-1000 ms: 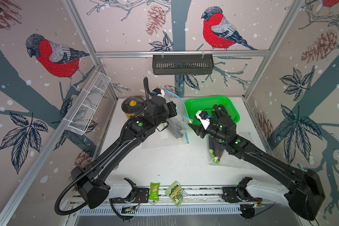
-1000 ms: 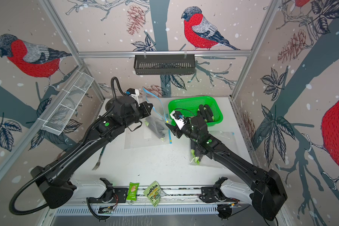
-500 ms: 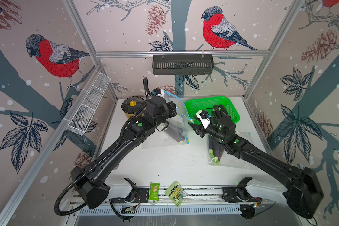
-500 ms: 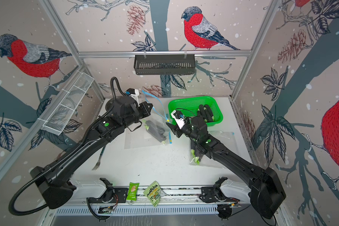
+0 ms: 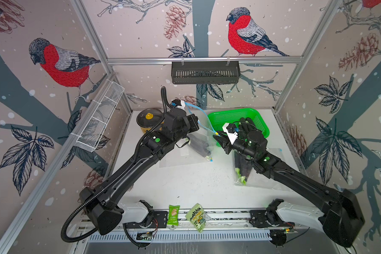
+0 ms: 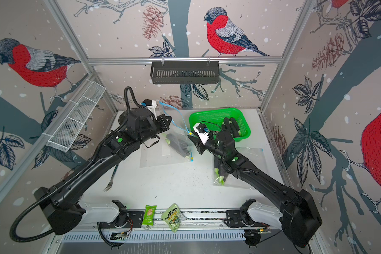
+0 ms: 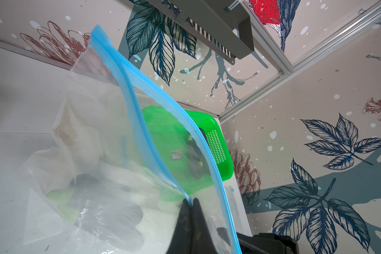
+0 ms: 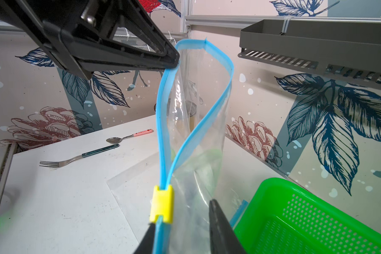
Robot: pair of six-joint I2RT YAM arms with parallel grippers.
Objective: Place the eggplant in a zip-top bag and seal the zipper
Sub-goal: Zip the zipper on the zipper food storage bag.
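A clear zip-top bag hangs upright over the table, its mouth gaping. Dark eggplants lie in its bottom. My left gripper is shut on one side of the blue zipper strip near the top. At the strip's other end sits the yellow slider. My right gripper straddles the strip just behind the slider. One finger touches the strip, the other stands apart, so it is open.
A green basket with more eggplants stands at the back right, close to my right gripper. A second bag of eggplants lies under the right arm and a flat bag under the hanging one. A pot, fork and spoon lie left.
My right gripper's jaws have narrowed around the zipper end behind the slider. The left gripper has kept its hold, with the bag's top shifting slightly.
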